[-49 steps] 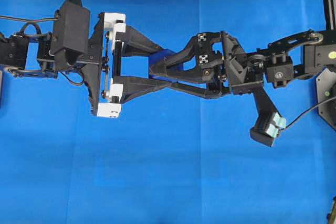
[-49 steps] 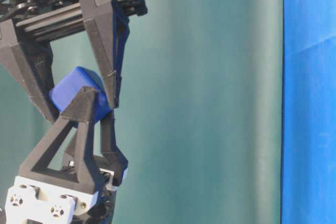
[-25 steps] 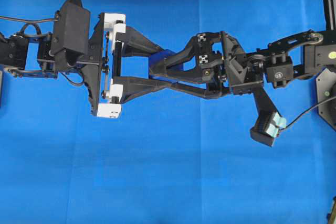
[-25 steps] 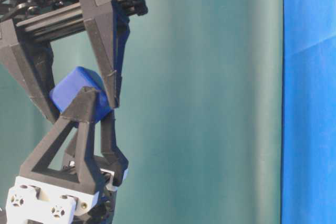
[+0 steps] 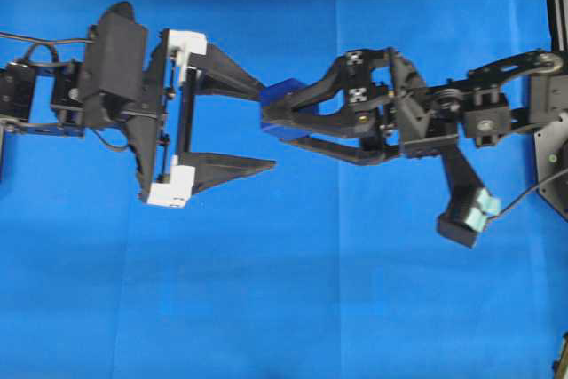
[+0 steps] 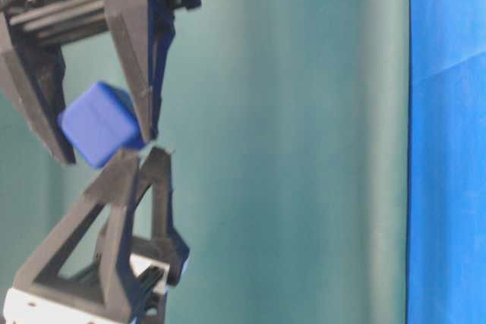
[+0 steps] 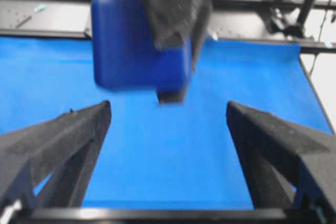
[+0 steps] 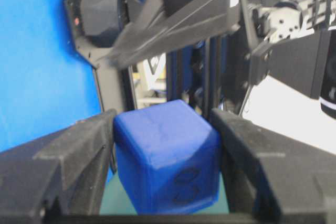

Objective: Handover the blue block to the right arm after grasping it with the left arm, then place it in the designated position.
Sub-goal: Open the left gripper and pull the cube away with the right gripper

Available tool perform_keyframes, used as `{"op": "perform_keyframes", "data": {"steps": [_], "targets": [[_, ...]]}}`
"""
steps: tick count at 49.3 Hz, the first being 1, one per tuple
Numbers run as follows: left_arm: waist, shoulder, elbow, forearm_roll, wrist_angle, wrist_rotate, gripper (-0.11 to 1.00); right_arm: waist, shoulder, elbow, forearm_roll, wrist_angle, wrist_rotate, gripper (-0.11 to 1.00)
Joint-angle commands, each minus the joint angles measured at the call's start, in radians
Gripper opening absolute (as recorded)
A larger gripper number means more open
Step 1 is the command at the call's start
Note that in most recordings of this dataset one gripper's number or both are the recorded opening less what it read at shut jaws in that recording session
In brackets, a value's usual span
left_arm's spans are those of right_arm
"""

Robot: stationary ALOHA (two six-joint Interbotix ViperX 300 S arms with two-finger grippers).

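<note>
We judge the handover done: the blue block [image 5: 277, 98] sits pinched between the fingers of the right gripper [image 5: 282, 123], held in the air above the blue cloth [image 5: 293, 290]. The left gripper [image 5: 263, 127] is spread wide, clear of the block. Placing remains. We see no marked spot; only the left fingers [image 6: 125, 210] stand close by.

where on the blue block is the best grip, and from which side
Grip the blue block across two opposite flat faces, not two opposite corner edges as the right end effector does now, coming in level from the right of the overhead view. The flat parallel sides seat the fingers squarely; the rounded edges could slip. The left end effector stands open.
</note>
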Motion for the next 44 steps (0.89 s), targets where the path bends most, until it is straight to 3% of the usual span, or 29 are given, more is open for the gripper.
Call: {"op": "perform_keyframes", "data": {"steps": [1,21,44], "targets": [[-0.005,-0.043,0.003,0.002,-0.005,0.0,0.93,0.009,-0.049,0.008,0.003,0.012,0.002,0.5],[-0.003,-0.094,0.048,0.003,-0.002,-0.005,0.93,0.077,-0.19,0.095,0.015,0.132,0.002,0.5],[-0.005,-0.1,0.052,0.002,0.005,-0.005,0.93,0.092,-0.195,0.1,0.023,0.156,0.003,0.5]]}}
